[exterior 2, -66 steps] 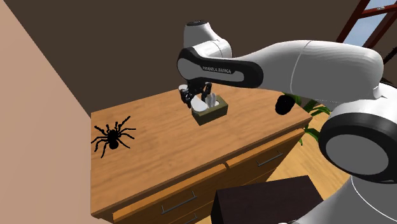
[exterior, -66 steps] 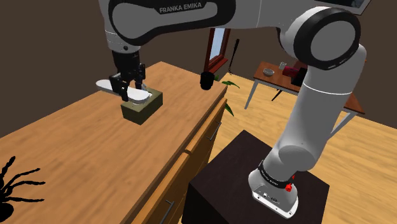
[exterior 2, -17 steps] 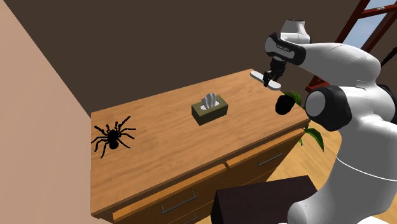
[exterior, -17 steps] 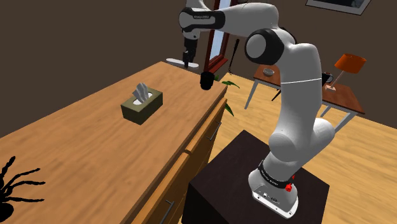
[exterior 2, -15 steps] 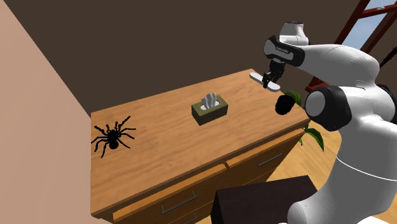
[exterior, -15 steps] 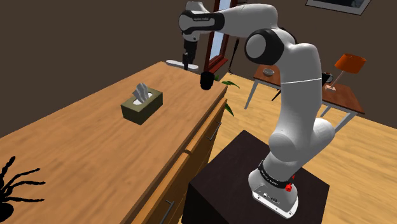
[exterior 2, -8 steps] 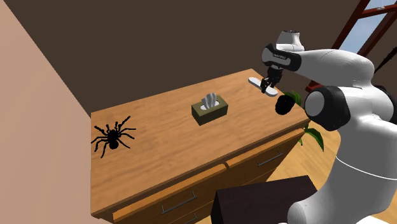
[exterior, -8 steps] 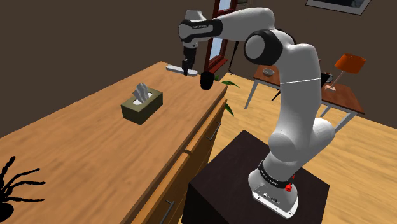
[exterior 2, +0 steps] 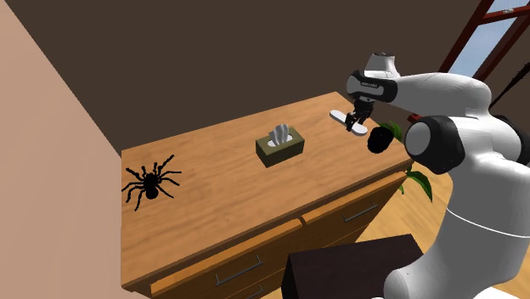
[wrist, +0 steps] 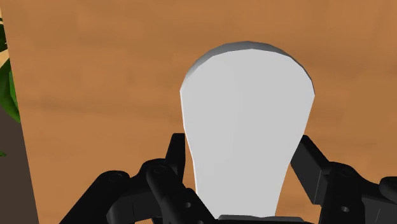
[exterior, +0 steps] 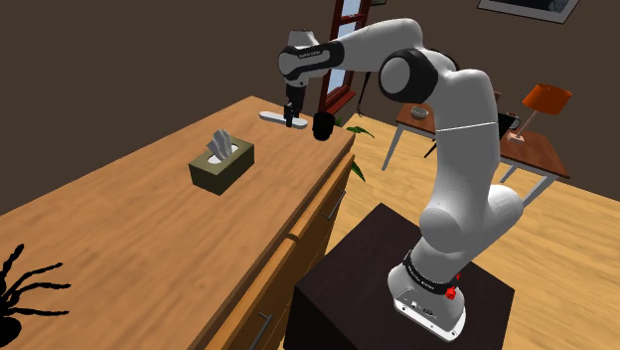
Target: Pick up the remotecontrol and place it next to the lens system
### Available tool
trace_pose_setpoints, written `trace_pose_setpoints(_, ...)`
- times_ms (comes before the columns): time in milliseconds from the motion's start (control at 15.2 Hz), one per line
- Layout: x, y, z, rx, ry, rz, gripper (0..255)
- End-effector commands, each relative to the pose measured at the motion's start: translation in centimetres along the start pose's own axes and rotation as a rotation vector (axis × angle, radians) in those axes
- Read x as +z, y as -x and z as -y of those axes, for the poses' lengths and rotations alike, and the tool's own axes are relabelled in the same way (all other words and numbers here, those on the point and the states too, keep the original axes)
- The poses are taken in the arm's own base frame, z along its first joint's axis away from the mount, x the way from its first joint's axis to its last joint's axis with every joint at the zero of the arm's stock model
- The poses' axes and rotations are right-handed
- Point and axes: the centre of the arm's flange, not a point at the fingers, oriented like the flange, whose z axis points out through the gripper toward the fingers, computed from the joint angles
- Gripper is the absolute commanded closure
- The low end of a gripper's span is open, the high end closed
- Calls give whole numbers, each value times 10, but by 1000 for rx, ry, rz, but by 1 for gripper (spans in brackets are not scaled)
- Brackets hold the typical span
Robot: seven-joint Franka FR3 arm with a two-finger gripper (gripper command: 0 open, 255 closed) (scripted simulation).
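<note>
While the all-black two-finger gripper hangs low over the far end of the brown wooden countertop, its fingers clamp the two long edges of the flat white remote control with a rounded end, so it is closed on the remote, not empty.

Grip sits near one end of the remote control. The free rounded end sticks out past the fingers.

Remote sits just above the wood or on it; contact cannot be told.

Just beside the gripper, on the shoulder view's right, is the black rounded lens system, at the counter's corner edge. Near, not touching.

Progress, as a judgement: pick-up done, carry to the lens looks done or nearly so, remote already close beside the lens system. Left: set it flat on the wood, open the fingers, pull the white arm clear.

Orientation: the remote's long axis lies roughly level with the countertop. In the shoulder view it runs from the gripper to the left. The free end points away from the lens, broad face up.

Further out, an olive tissue box with white tissue sits mid-counter, well apart. A black spider figure lies at the opposite end.
</note>
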Motion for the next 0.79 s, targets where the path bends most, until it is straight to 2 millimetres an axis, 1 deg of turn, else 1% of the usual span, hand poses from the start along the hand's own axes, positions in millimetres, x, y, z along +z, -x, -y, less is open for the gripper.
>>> trace_pose_setpoints(0, 5, -1, 0, 0, 1, -1, 255)
trace_pose_setpoints(462, 5, -1, 0, 0, 1, -1, 255)
trace_pose_setpoints(528, 5, -1, 0, 0, 1, -1, 0)
trace_pose_setpoints(726, 5, -1, 0, 0, 1, -1, 0)
